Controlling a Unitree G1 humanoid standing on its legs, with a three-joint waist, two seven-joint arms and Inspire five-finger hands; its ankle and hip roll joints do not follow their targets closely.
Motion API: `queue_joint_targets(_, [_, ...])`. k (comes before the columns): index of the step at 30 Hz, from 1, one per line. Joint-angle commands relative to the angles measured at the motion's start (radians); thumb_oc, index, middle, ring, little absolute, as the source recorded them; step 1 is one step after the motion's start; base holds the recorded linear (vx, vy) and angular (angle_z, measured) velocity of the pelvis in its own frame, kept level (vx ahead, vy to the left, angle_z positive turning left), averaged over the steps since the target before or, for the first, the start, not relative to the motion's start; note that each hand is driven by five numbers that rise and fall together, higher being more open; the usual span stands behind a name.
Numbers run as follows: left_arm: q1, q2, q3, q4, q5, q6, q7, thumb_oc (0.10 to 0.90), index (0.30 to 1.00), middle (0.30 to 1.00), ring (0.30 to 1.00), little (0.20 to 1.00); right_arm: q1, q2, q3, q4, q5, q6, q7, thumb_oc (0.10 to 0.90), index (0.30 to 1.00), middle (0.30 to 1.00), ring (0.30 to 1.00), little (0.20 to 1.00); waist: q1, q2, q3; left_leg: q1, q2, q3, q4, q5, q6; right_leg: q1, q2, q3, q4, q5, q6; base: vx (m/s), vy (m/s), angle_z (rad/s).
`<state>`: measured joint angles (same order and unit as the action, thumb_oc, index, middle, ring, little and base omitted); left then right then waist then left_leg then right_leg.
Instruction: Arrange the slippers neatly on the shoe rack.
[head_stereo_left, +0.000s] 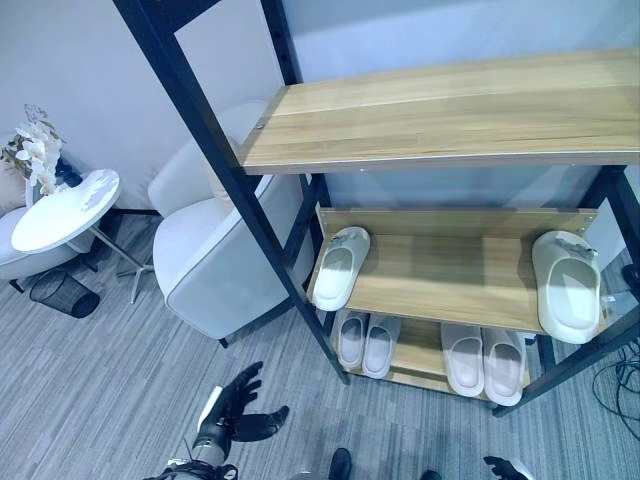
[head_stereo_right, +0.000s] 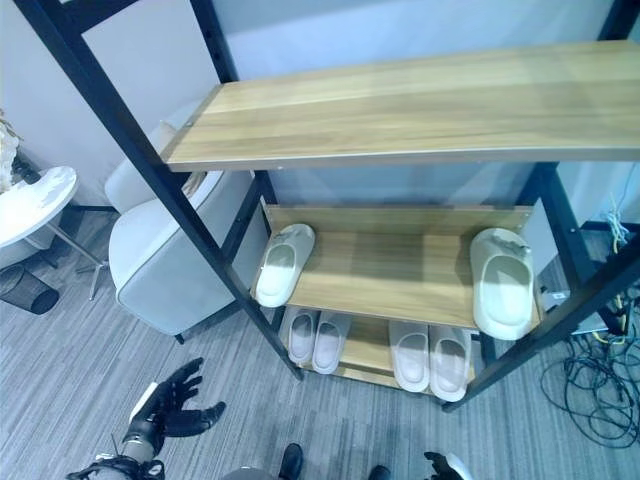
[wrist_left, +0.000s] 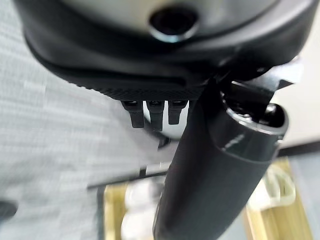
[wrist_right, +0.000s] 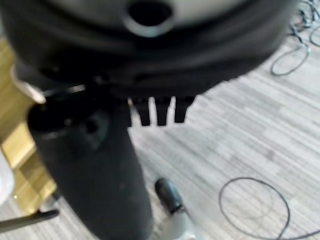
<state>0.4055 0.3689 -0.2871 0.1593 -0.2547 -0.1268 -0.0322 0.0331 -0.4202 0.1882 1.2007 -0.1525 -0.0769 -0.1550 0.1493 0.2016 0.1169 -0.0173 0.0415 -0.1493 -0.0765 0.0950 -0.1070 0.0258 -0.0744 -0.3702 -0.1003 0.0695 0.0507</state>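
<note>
A black-framed shoe rack (head_stereo_left: 450, 120) with wooden shelves stands before me. On its middle shelf one pale slipper (head_stereo_left: 340, 267) lies at the left end and another (head_stereo_left: 567, 285) at the right end, far apart. Two pairs of pale slippers (head_stereo_left: 366, 343) (head_stereo_left: 484, 360) sit side by side on the bottom shelf. My left hand (head_stereo_left: 235, 410) hangs low over the floor in front of the rack's left post, open with fingers spread and holding nothing. At the lower edge, my right hand (head_stereo_left: 505, 467) stays low, and its wrist view shows straight fingers (wrist_right: 156, 111) over the floor.
A white armchair (head_stereo_left: 215, 250) stands close to the rack's left side. Further left are a round white table (head_stereo_left: 65, 208) with flowers (head_stereo_left: 35, 150) and a black wire basket (head_stereo_left: 62, 293). Loose cables (head_stereo_right: 590, 390) lie on the floor right of the rack.
</note>
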Motion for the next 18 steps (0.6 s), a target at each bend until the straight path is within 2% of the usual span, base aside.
queue_joint_targets(1, [-0.119,0.053,-0.011,-0.135,-0.026,-0.081,-0.021,0.8,0.9,0.9,0.9,0.9,-0.037,-0.017,0.042,-0.041,-0.009,-0.012,-0.016,0.8,0.9,0.9,0.9,0.9,-0.005,-0.078,-0.005,-0.045,-0.029,0.025,-0.011,0.072,-0.035,0.053,-0.017,-0.001,0.013,-0.129,0.036,0.01,-0.03,0.04])
queue_joint_targets(5, [-0.168,0.057,-0.035,-0.181,-0.028,-0.085,-0.01,0.8,0.9,0.9,0.9,0.9,-0.032,-0.015,0.046,-0.044,-0.016,-0.014,-0.022,0.8,0.9,0.9,0.9,0.9,-0.019,-0.081,-0.005,-0.044,-0.027,0.032,-0.011,0.068,-0.036,0.051,-0.015,0.006,0.013,-0.131,0.035,0.0,-0.008,0.01])
queue_joint_targets(9, [-0.222,0.054,-0.018,-0.238,-0.022,-0.099,0.03,0.8,0.9,0.9,0.9,0.9,-0.019,-0.016,0.04,-0.045,-0.019,-0.014,-0.027,0.8,0.9,0.9,0.9,0.9,-0.031,-0.08,-0.004,-0.045,-0.028,0.04,-0.011,0.061,-0.034,0.045,-0.018,0.012,0.013,-0.13,0.037,0.0,0.002,-0.01])
queue_joint_targets(18, [-0.347,0.054,0.043,-0.318,0.01,-0.136,0.129,0.8,0.9,0.9,0.9,0.9,-0.003,-0.024,0.036,-0.05,-0.027,-0.013,-0.026,0.8,0.9,0.9,0.9,0.9,-0.061,-0.051,-0.004,-0.044,-0.038,0.062,-0.011,0.054,-0.034,0.032,-0.03,0.032,0.013,-0.123,0.042,0.01,0.031,-0.08])
